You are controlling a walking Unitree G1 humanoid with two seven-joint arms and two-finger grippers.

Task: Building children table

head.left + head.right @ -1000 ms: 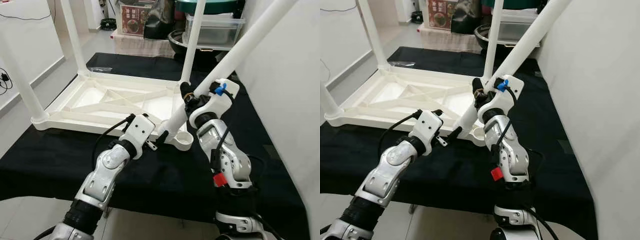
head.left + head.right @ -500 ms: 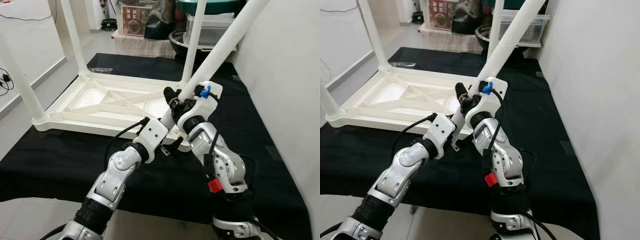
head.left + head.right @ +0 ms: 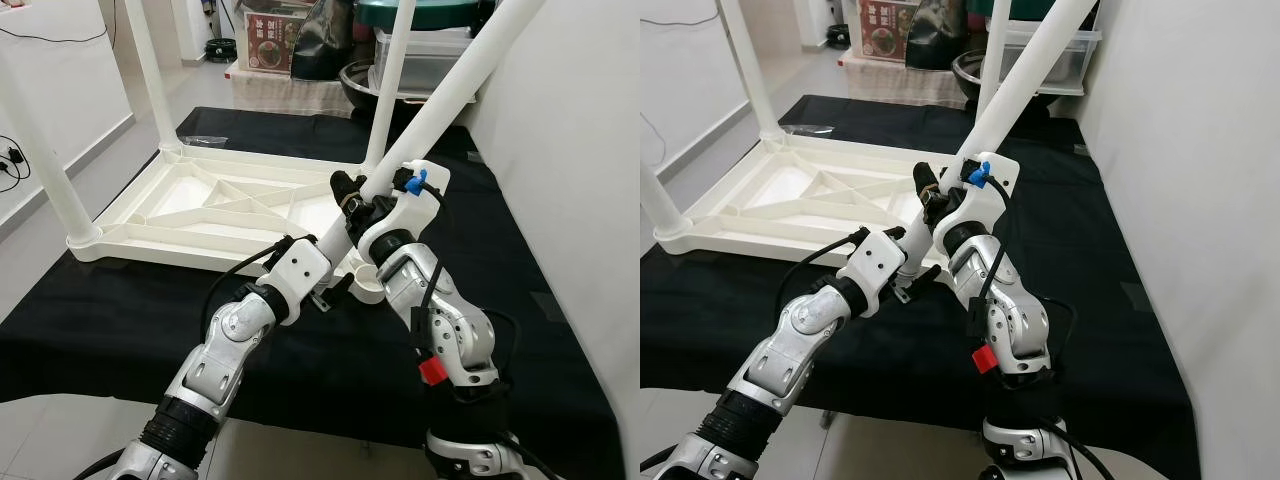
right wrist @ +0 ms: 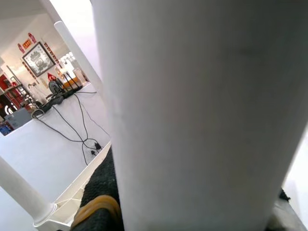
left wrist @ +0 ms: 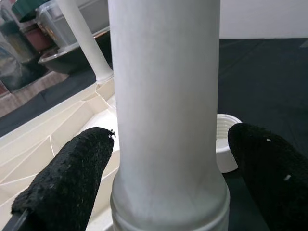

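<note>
Right end effector (image 3: 362, 200) clamped on tilted white table leg (image 3: 455, 95), left end effector (image 3: 338, 283) spread wide around its lower end, fingers (image 5: 67, 178) clear of it

Black cloth (image 3: 120, 320) covered the work surface. Behind it: clear storage bins (image 3: 425, 60), a dark bowl (image 3: 355, 78), a red-brown printed box (image 3: 268, 40), possibly food packaging. White wall (image 3: 570, 160) at right.

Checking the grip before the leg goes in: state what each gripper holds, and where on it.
The right gripper clamps the loose white table leg low on its shaft. The left gripper brackets the leg's bottom end, fingers apart, not gripping.
</note>
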